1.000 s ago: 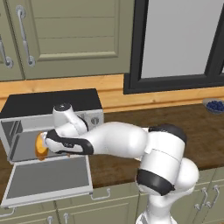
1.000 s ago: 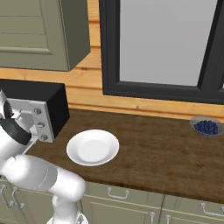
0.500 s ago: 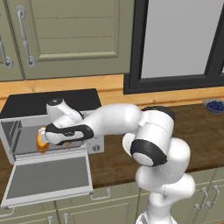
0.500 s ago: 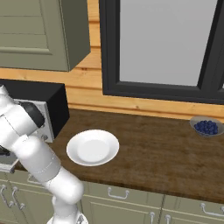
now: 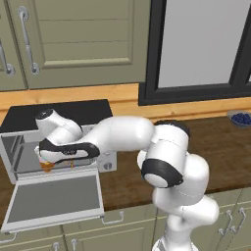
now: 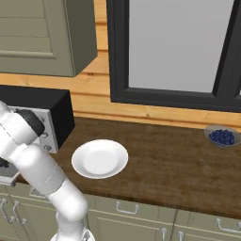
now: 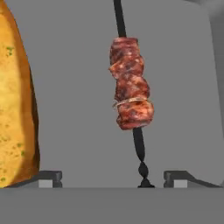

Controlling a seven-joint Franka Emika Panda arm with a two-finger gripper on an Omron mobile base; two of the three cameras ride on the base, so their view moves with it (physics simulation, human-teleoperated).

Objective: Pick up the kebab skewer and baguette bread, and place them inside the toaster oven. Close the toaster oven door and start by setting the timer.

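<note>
— Where have the baguette bread [image 7: 15, 105] and the kebab skewer [image 7: 130, 89] got to?

— Both lie inside the toaster oven [image 5: 19, 147], side by side but apart, on its grey floor.

— And the claw [image 7: 113, 177]?

— Reached into the oven mouth, spread wide, gripping nothing; the skewer's end sits between its tips.

— The toaster oven door [image 5: 54, 201]?

— Hanging open, flat over the desk [image 6: 160, 160] edge. A white plate [image 6: 100, 158] sits beside the oven.

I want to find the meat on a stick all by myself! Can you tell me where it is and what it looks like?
Look inside the open toaster oven on the counter's left end. On its grey floor lie two foods side by side, not touching. The kebab skewer is the thin dark stick with red-brown meat chunks; the baguette bread beside it is fat and golden.
</note>
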